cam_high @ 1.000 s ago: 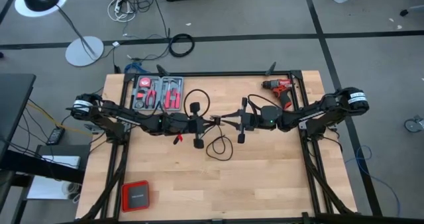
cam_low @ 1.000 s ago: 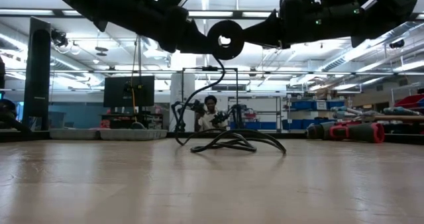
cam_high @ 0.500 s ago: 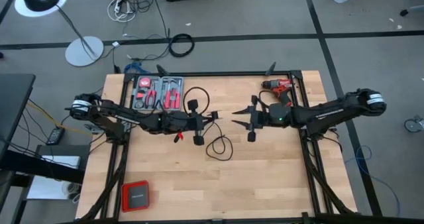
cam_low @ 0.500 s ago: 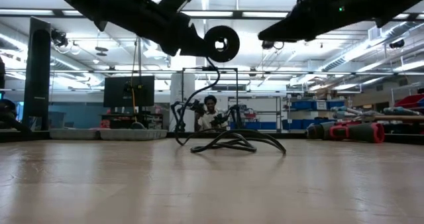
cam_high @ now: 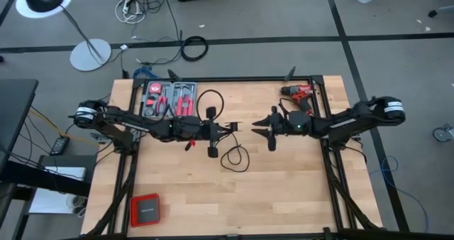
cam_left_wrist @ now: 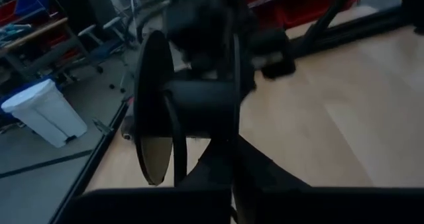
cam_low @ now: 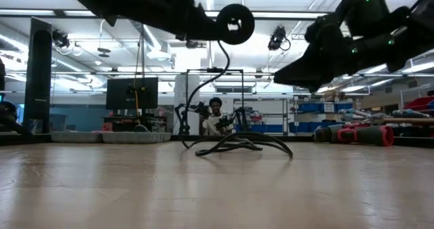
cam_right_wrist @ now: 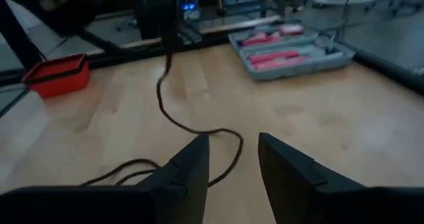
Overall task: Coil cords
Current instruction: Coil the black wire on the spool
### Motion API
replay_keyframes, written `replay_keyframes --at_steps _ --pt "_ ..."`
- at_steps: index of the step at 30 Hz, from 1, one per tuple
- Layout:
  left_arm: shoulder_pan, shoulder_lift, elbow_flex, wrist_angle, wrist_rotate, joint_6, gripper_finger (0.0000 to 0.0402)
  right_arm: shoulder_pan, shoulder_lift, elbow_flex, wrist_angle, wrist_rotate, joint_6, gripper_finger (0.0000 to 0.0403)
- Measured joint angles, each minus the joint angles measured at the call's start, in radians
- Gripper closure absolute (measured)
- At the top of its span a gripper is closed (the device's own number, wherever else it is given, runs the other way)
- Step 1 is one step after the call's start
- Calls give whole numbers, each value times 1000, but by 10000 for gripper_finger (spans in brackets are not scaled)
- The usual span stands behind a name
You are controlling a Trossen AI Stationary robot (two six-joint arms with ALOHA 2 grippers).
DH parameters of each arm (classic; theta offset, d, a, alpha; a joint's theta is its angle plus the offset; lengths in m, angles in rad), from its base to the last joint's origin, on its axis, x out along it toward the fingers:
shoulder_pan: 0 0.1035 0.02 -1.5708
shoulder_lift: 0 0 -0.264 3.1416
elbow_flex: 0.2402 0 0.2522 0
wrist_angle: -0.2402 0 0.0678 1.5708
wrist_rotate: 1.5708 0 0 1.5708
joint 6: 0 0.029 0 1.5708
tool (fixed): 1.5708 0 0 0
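Cord [cam_high: 228,144] hanging from left gripper [cam_high: 230,127] above mid-table, right gripper [cam_high: 257,126] facing it empty.

Thin black cord: held up off the wooden table [cam_high: 284,190] at one end by the left gripper, fingers pressed together on it, apparently just beside a round black spool-like part [cam_low: 235,23], though the exact contact point stays hard to read in the wrist view. From there, dropping in a curve to a loose loop on the table [cam_low: 237,145], just on the near side of the left gripper. Right gripper: raised, fingers [cam_right_wrist: 190,164] spread, nothing between them, just across a small gap from the left gripper. Red drill [cam_high: 299,92] lying at the far edge behind the right arm, well apart from the cord. Red box [cam_high: 145,210] at the near corner.
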Motion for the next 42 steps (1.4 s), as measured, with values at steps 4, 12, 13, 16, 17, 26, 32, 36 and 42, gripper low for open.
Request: replay_keyframes --at_steps 4,12,13,16,17,26,32,36,42 --pt "9 0 6 -1 2 -1 401 6 70 26 22 -25 -7 273" --pt "24 0 7 21 2 -2 401 13 178 34 116 -29 14 275" --pt "28 0 7 34 2 -3 401 12 198 34 159 -25 27 275" --pt "41 0 7 90 22 -28 401 9 256 34 330 -23 56 275" --pt "43 0 7 101 31 -38 401 9 272 34 389 -27 68 275" --pt "4 -6 7 152 8 -61 401 18 353 36 562 -127 156 275" --pt "-11 -6 7 159 -25 -75 401 33 353 37 586 -129 198 275" --pt "-12 -6 7 202 -36 -102 401 54 353 73 568 -128 207 275" --pt "-11 -8 7 259 -43 -99 401 94 353 162 498 -123 139 275"
